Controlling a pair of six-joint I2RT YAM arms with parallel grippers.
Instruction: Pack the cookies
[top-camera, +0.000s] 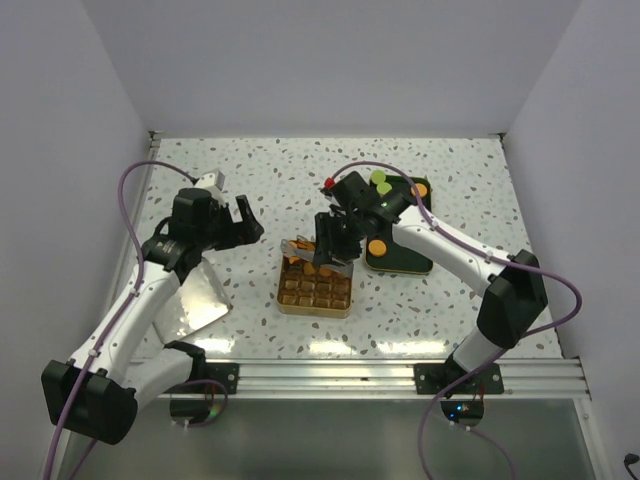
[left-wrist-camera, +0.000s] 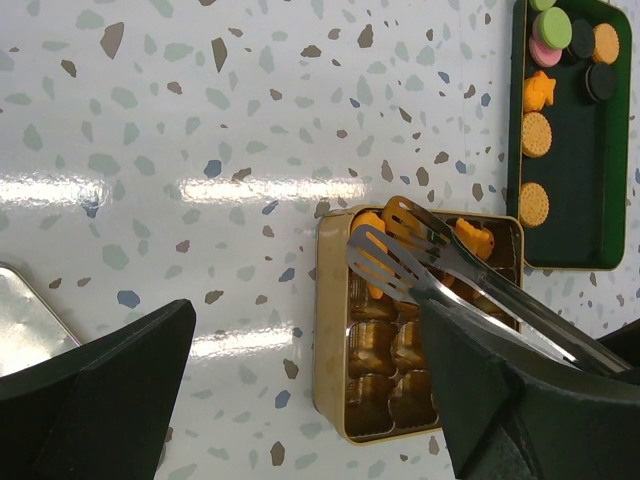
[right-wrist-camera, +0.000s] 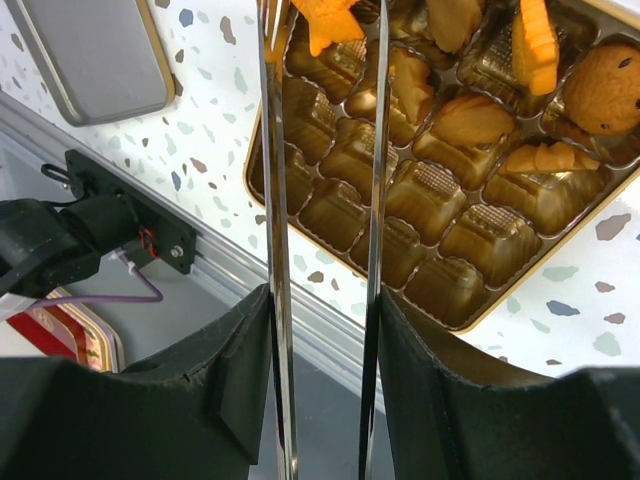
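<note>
Counter (top-camera: 260, 180): speckled, carrying all the items.

Tray (top-camera: 400, 258): dark green, on the right and slightly far. It holds the unpacked cookies (left-wrist-camera: 536, 133), round and shaped, orange, pink, green and dark.

Tin (left-wrist-camera: 327, 330): gold with moulded compartments, centre of the counter, just left of the tray. The far rows hold a few cookies; the near rows show bare gold. Its lid (top-camera: 195, 298) lies well apart on the near left.

Right gripper (right-wrist-camera: 322, 340): pressed onto the handles of a pair of metal tongs (left-wrist-camera: 430, 270), squeezing them partly together. The tong tips hang over the tin's far rows. An orange cookie (right-wrist-camera: 325, 20) sits between the tips; whether it is pinched or already resting in a compartment cannot be told.

Left gripper (top-camera: 246, 220): spread wide, holding nothing, hovering left of the tin.

Assessment: packing is in hand and at an early stage, at the placing step. The next move calls for centring the tips over a vacant compartment, easing the squeeze, then lifting clear towards the tray. Risk: a cookie landing across a divider.
</note>
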